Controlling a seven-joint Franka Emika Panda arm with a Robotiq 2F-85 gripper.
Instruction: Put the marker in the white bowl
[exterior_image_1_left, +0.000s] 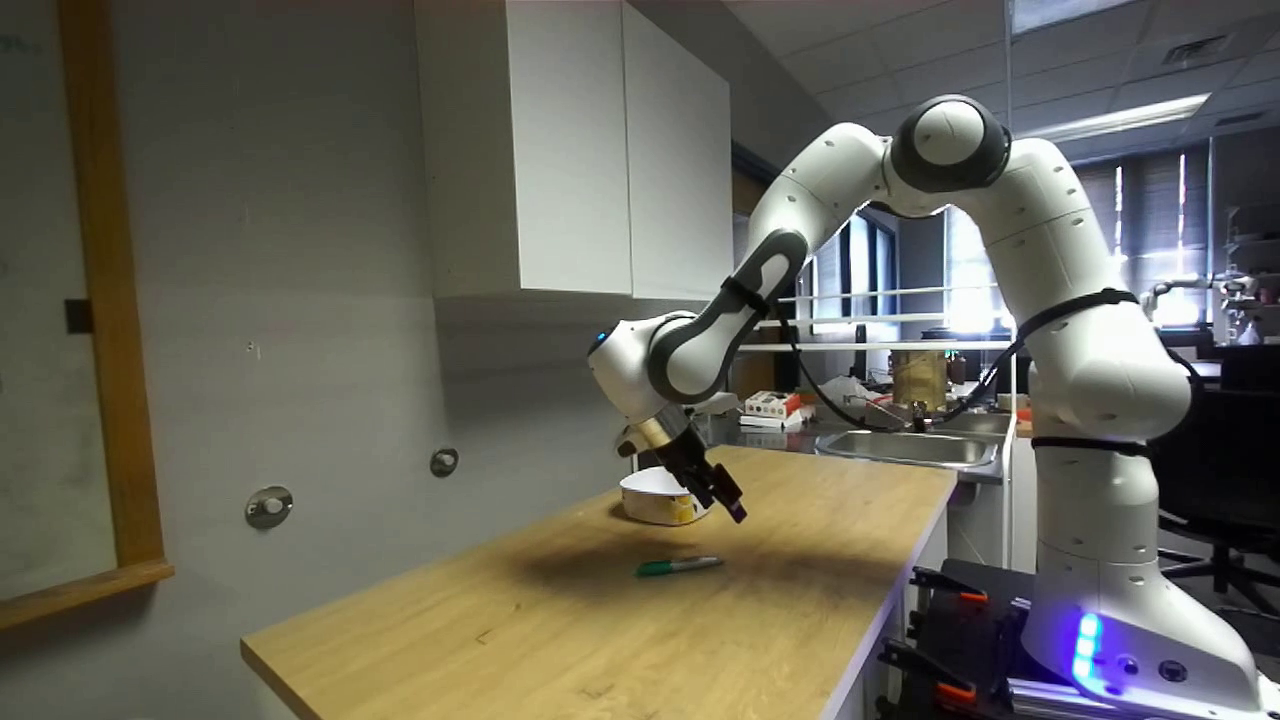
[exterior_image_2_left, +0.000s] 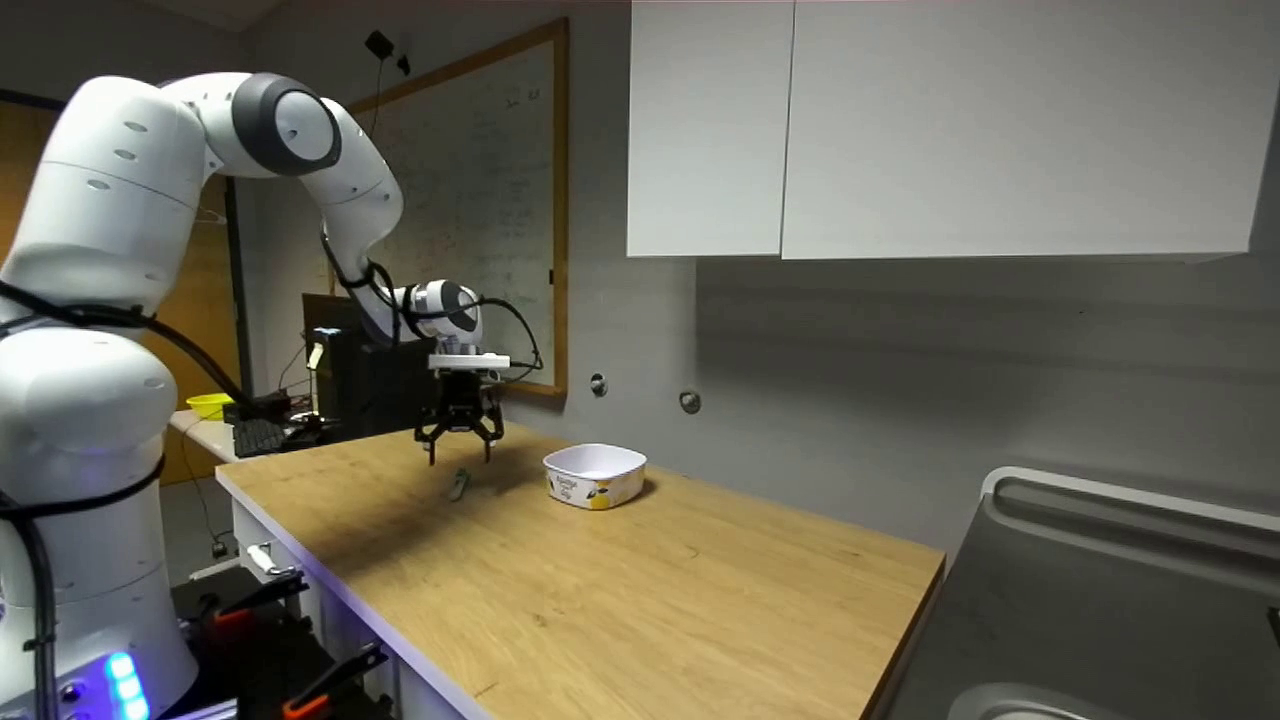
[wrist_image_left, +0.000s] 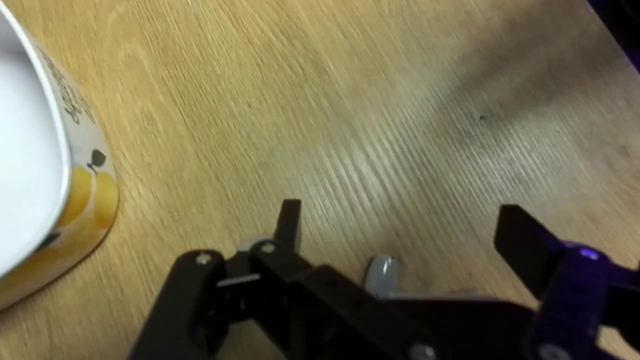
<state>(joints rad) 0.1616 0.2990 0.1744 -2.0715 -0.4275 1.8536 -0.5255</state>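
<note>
We are watching the black, two-fingered end effector (exterior_image_2_left: 460, 455) hovering above the pale wooden surface (exterior_image_2_left: 640, 590), its jaws standing apart.
In an exterior view, we are seeing the thin, green-and-grey marker (exterior_image_1_left: 680, 566) lying on the surface, on the near side of the low, rounded, yellow-printed white bowl (exterior_image_1_left: 652, 509), apart from it.

A white robot arm (exterior_image_1_left: 1050, 260) bends at the elbow (exterior_image_1_left: 950, 138), its wrist (exterior_image_1_left: 630, 372) low and its black hand (exterior_image_2_left: 460, 455) pointing downward, two fingers (wrist_image_left: 520, 245) parted wide.
</note>
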